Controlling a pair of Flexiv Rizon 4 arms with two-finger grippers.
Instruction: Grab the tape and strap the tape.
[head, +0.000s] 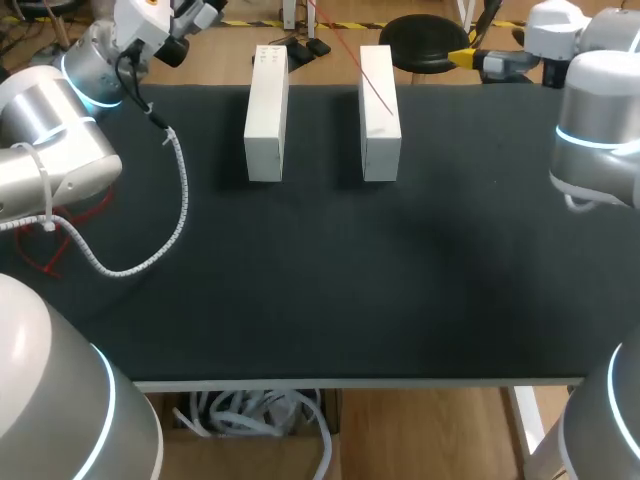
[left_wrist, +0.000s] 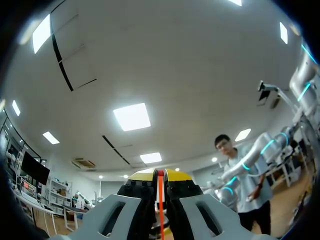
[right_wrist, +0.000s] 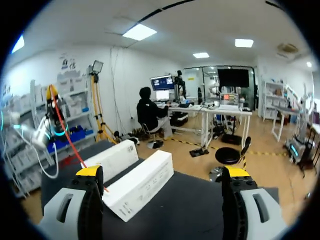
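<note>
A thin red tape (head: 375, 80) runs taut from the top of the right white box (head: 380, 115) up and away past the far table edge. In the left wrist view my left gripper (left_wrist: 160, 175) points at the ceiling, shut on the tape (left_wrist: 160, 200), which passes between its yellow tips. The right wrist view shows the left gripper (right_wrist: 51, 95) raised beyond the boxes, with the tape (right_wrist: 70, 142) slanting down to the nearer box (right_wrist: 142, 185). My right gripper (right_wrist: 162, 172) stands open and empty at the far right, and its yellow tip (head: 465, 57) and grey finger show in the head view.
A second white box (head: 266, 115) lies parallel, to the left of the taped one, on the black tabletop (head: 320, 300). A coiled white cable (head: 180, 200) from my left arm hangs over the table's left part.
</note>
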